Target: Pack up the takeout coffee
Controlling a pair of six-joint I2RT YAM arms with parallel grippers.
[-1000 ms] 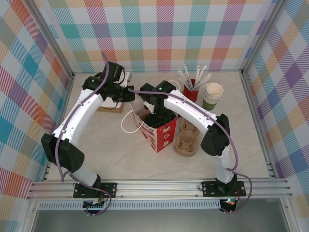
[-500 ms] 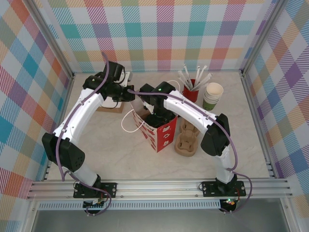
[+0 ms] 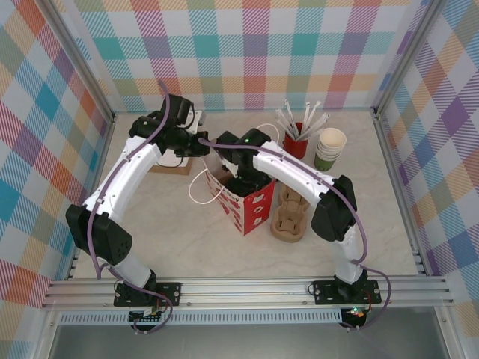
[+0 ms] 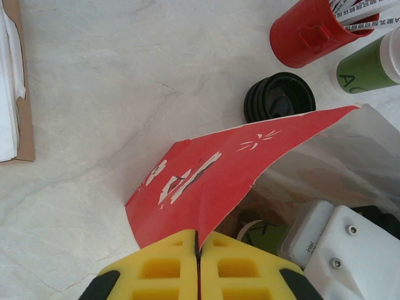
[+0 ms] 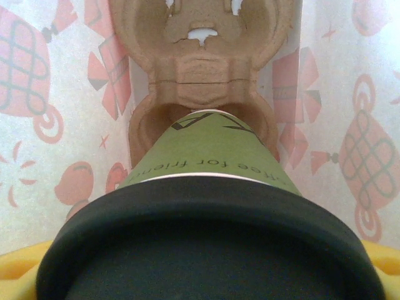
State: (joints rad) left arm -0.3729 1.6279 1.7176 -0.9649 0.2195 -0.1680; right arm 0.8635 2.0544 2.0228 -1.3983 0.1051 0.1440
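Inside the red bag (image 4: 212, 169), right tool (image 5: 200, 275) grasps the takeout coffee (image 5: 206, 156) by its lid; left tool (image 4: 197, 262) clamps bag edge.

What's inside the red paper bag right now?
A brown cup carrier lies inside the red paper bag, with the takeout coffee being lowered toward one well. The cup's black lid hides the nearer part of the carrier.
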